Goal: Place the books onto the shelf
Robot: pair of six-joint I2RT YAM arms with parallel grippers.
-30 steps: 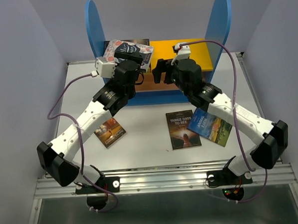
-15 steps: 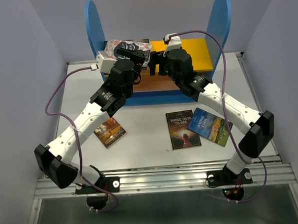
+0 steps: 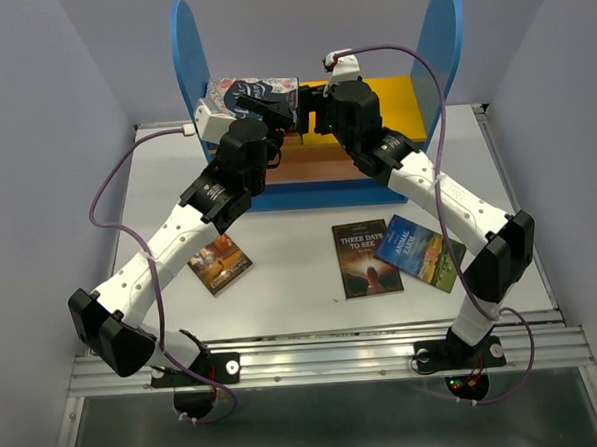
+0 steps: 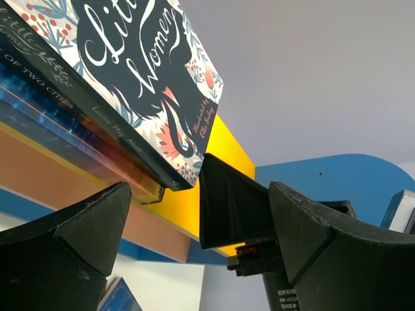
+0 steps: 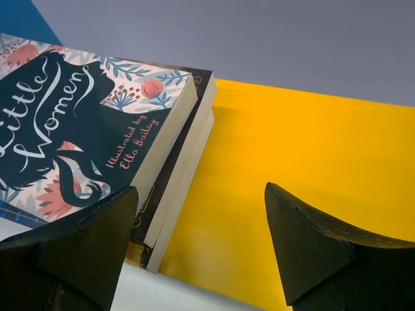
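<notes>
Your left gripper (image 4: 198,194) and right gripper (image 5: 201,189) both gape wide, empty; Little Women (image 5: 58,123) lies topmost on the shelf (image 3: 439,46), over Two Cities (image 4: 39,74) I think, Three Days to See (image 3: 366,258) in front

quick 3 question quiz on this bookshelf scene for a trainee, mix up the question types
1. Multiple choice: how many books lie flat on the table in front of the shelf? A two, B three, C five.
2. True or false: the Little Women book lies on top of a stack at the left end of the yellow top board.
3. Fill in: the left gripper and the right gripper both have their jaws ___.

Key: 1 B. 2 true. 3 open.
</notes>
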